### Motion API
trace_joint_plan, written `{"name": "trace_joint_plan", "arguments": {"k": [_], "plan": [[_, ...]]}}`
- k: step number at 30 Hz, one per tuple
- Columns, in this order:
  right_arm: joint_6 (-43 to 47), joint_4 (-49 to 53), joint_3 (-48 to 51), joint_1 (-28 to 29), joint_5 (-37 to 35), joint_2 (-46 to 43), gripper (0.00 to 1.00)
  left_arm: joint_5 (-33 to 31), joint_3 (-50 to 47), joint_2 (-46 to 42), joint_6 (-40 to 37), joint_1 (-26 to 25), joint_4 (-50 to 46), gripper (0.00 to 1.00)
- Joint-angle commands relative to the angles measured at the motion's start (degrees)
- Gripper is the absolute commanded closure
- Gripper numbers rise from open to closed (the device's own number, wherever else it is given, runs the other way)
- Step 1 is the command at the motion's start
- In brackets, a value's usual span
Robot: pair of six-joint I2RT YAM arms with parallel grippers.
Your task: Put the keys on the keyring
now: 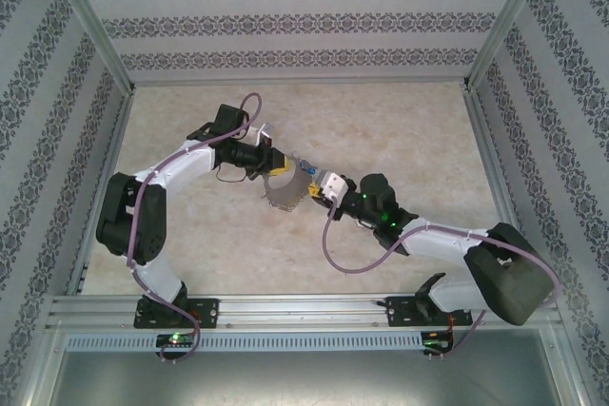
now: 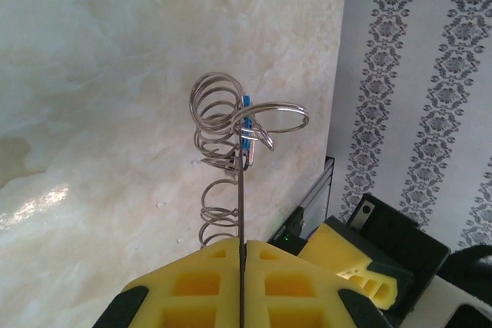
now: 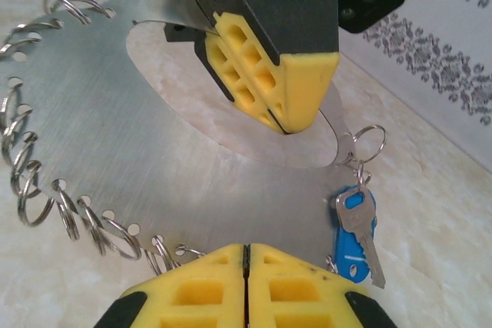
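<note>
Keyring (image 3: 115,136): flat metal annulus, rim fringed with small split rings (image 3: 69,217), over table (image 1: 409,130) between both arms. Left gripper (image 3: 286,124): fingers together, clamped on inner edge. Right gripper (image 3: 246,255): fingers together, empty, near outer rim. Keys (image 3: 355,228), one blue-headed, one silvery, hang from split ring just beside right gripper.

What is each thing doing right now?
left gripper, jaws shut on the keyring.
right gripper, jaws shut on nothing.
keyring, held by the left gripper.
blue key, hanging at the keyring's edge.
small rings, threaded through the keyring's holes, nearly all empty.
</note>
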State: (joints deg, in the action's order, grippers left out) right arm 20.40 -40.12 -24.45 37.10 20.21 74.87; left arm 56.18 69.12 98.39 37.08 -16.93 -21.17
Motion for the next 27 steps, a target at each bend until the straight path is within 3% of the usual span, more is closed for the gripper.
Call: {"name": "trace_joint_plan", "arguments": {"k": [1, 8, 16, 22, 27], "plan": [[3.5, -1.5, 0.6, -1.3, 11.3, -3.6, 0.9, 3.6, 3.5, -4.9, -6.1, 0.7, 0.6, 1.0], [3.3, -2.3, -0.1, -1.8, 16.8, -6.6, 0.83, 8.6, 8.7, -8.5, -15.5, 0.6, -5.5, 1.0], [0.8, -11.1, 1.9, -2.7, 12.4, -7.4, 0.74, 12.7, 11.5, -12.2, -20.7, 0.6, -8.4, 1.0], [-1.9, -12.8, 0.6, -2.8, 15.3, -8.9, 0.74, 15.0, 12.1, -13.4, -22.2, 0.6, -9.4, 1.0], [-2.8, -12.8, -0.4, -2.5, 19.3, -9.5, 0.81, 15.8, 11.6, -13.8, -21.0, 0.4, -7.8, 1.0]]}}
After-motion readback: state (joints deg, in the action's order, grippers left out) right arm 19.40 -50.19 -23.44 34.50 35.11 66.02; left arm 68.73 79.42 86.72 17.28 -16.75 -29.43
